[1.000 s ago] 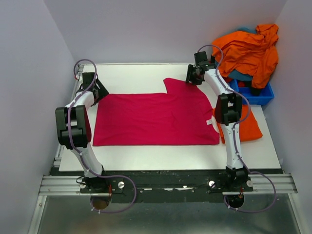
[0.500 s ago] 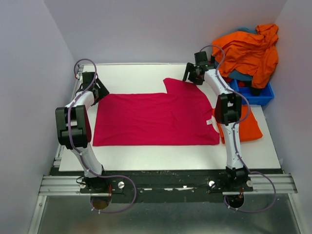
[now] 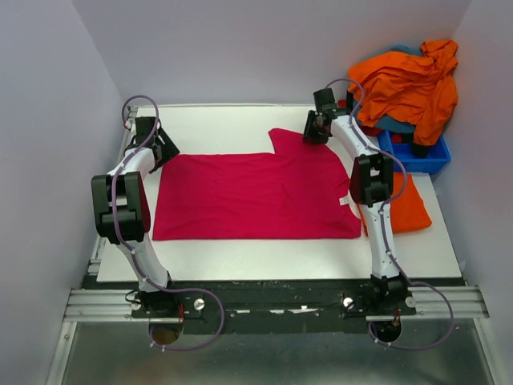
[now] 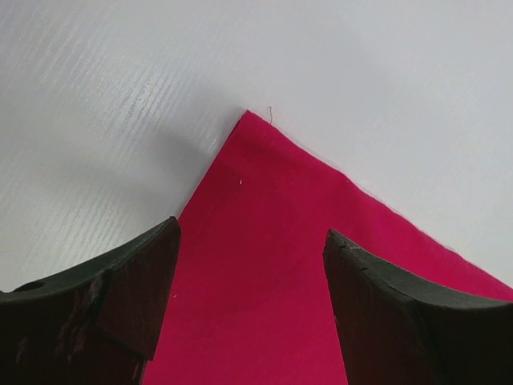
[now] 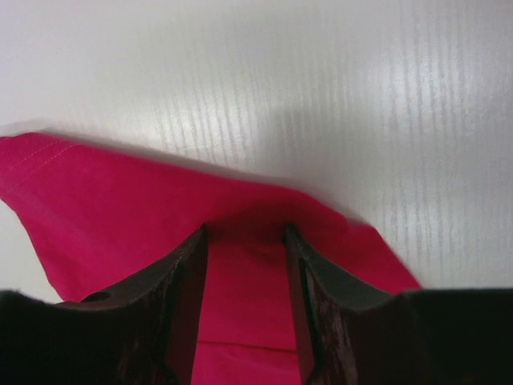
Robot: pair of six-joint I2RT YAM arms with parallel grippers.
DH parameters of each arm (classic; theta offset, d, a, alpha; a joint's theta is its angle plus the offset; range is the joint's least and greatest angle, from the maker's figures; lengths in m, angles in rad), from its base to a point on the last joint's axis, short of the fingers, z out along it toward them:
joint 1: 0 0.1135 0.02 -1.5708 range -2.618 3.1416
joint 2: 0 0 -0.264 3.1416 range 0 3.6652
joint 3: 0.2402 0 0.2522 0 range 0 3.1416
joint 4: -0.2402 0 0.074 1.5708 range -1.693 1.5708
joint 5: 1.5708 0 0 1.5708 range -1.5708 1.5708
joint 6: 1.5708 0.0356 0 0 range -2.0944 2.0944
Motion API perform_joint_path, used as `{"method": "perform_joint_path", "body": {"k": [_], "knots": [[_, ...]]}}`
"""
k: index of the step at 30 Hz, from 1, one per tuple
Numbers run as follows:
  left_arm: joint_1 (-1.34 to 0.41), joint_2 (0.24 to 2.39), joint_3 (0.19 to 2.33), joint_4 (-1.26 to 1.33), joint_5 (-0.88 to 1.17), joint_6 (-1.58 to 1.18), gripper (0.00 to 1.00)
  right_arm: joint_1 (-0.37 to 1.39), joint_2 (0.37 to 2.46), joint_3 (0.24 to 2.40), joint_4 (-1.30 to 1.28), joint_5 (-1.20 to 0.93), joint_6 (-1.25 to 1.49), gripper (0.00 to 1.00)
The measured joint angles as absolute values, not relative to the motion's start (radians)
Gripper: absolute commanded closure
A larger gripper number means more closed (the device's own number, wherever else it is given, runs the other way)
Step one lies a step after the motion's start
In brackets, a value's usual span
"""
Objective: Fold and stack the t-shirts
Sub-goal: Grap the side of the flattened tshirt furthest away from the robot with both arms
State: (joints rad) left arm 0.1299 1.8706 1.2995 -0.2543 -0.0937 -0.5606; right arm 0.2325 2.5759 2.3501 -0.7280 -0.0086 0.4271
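1. From above, the magenta-pink t-shirt [image 3: 256, 196] lies flat in the middle of the white tabletop [image 3: 232, 120]. The left hand [image 3: 160, 148] is at its far left corner and the right hand [image 3: 314, 128] at its far sleeve.
2. Left wrist: the hand [image 4: 250, 228] is spread above the shirt [image 4: 264, 265] corner.
3. Right wrist: the hand's [image 5: 244, 228] fingers stand close with pink cloth [image 5: 120, 208] between them. I cannot tell if they pinch it.

A magenta-pink t-shirt [image 3: 256, 196] lies spread flat across the white table [image 3: 224, 120], one sleeve pointing to the far side and a small white label [image 3: 345, 200] at its right edge. An orange tee [image 3: 409, 210] lies just beside it. Another orange shirt [image 3: 409, 84] is heaped over a teal one [image 3: 397, 124] on the blue bin [image 3: 429, 160].
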Motion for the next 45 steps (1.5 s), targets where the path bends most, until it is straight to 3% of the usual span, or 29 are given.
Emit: {"method": "perform_joint_path", "body": {"k": [3,8,12,17,21,30,45], "knots": [[0.130,1.871,1.301,-0.261,-0.094,-0.561,0.16,0.256,2.576,2.354,-0.743,0.032,0.414,0.57],[0.130,1.871,1.301,-0.273,-0.093,-0.560,0.16,0.278,2.576,2.356,-0.764,0.074,0.386,0.54],[0.130,1.871,1.303,-0.279,-0.093,-0.560,0.16,0.289,2.576,2.357,-0.778,0.093,0.362,0.80],[0.130,1.871,1.318,-0.285,-0.093,-0.553,0.17,0.293,2.569,2.342,-0.775,0.115,0.347,0.84],[0.130,1.879,1.349,-0.295,-0.094,-0.546,0.24,0.296,2.549,2.310,-0.757,0.149,0.321,0.99],[0.130,1.984,1.501,-0.356,-0.102,-0.543,0.36,0.300,2.458,2.161,-0.650,0.170,0.244,0.99],[0.132,2.173,1.686,-0.468,-0.127,-0.569,0.45,0.300,2.312,1.974,-0.453,0.133,0.197,0.99]]}}
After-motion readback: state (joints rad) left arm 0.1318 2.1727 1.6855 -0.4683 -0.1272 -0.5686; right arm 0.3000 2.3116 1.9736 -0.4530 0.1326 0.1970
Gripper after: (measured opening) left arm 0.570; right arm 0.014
